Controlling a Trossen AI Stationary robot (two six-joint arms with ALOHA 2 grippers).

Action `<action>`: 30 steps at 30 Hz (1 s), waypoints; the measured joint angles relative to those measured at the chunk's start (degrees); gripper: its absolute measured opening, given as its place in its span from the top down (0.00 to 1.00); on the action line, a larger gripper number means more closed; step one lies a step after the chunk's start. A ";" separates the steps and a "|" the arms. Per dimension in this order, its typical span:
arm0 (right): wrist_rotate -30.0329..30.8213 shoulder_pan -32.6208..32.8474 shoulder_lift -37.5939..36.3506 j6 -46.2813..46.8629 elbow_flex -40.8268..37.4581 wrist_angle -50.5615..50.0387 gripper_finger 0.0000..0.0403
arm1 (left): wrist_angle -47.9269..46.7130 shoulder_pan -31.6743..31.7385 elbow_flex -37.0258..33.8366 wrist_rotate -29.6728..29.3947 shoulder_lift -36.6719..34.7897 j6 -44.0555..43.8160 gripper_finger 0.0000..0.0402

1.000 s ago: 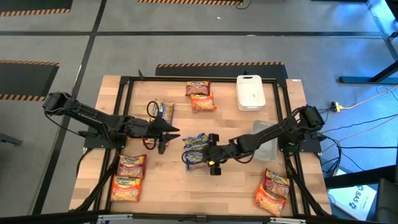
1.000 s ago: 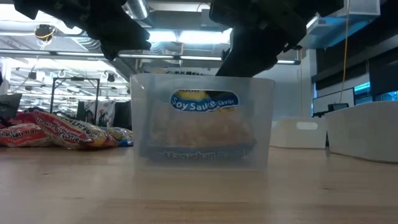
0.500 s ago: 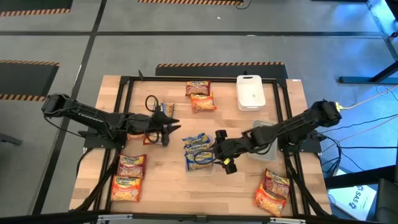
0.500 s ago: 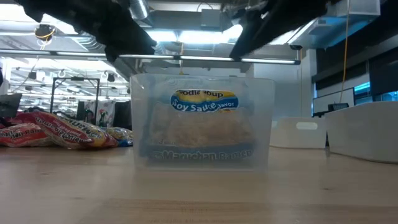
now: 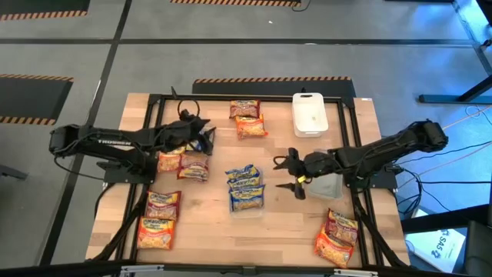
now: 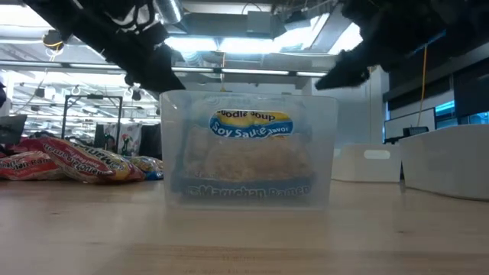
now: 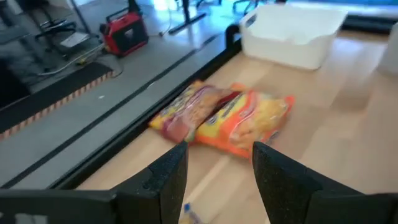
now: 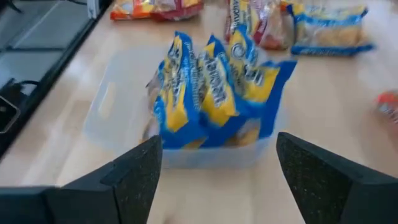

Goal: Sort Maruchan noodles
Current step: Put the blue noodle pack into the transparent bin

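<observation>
Several blue-and-yellow packets (image 5: 246,188) are being kept upright in a clear container (image 8: 124,118) at the middle of the worktop (image 5: 211,223), and they are standing loosely, leaning on one another. The right hand (image 5: 292,174) is being held just to the right of that container, its fingers spread and nothing between them. A careless sweep from there is judged likely to knock the container or tip the packets over its rim. The left hand (image 5: 201,131) is being held at the far left, fingers spread and empty, facing the red and orange packets (image 7: 227,115) lying by the far edge. These two are overlapping, so both may be dragged together, or one may be pushed off the worktop edge. Other packets are being left unsorted at the near left (image 5: 157,219) and near right (image 5: 336,237).
</observation>
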 joint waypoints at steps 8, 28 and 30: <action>2.13 3.67 0.83 7.79 -5.26 5.03 0.26 | -11.21 12.50 0.04 13.20 0.78 -12.91 0.57; 5.52 4.95 1.56 5.06 -5.36 5.67 0.26 | -25.45 34.08 0.04 39.45 7.18 -15.03 0.56; 5.50 4.95 1.55 4.41 -5.36 5.66 0.26 | -25.27 35.54 0.04 42.78 7.62 -13.72 0.55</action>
